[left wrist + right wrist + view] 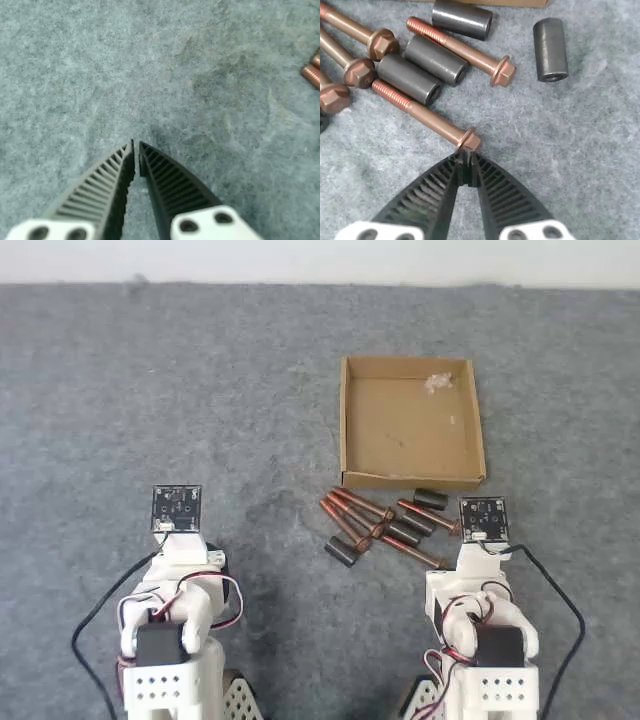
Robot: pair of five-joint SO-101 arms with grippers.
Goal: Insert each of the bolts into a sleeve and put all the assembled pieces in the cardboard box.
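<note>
Right pincer [465, 161]: toothed fingers pressed together, holding nothing; the tips sit right at the flanged head of the nearest bolt [427, 116], contact unclear.
Left pincer [136, 146]: fingers drawn in to a hairline gap, holding nothing, over bare grey carpet [150, 65].
Arms: in the high view the left arm [175, 640] stands at lower left and the right arm [485, 640] at lower right, each with a black cable [85, 640] looping from its base.
Bolts [345, 520]: five copper-coloured ones lying flat in a loose cluster at centre right of the high view, between the right arm and the box.
Bolt direction: long axes run diagonally, threaded ends to the upper left, hex heads to the lower right.
Sleeves [403, 534]: dark, short tubes lying on their sides among the bolts; two lie side by side, parallel to the bolts and wedged between two of them.
Other sleeves: one [431, 499] lies crosswise just below the box wall; another [341, 552] lies at the cluster's lower left.
Cardboard box [345, 420]: open and shallow, upper right of centre, just above the cluster.
In the box: a small white scrap [437, 383] in its upper right corner.
Assembly: every bolt is outside a sleeve.
</note>
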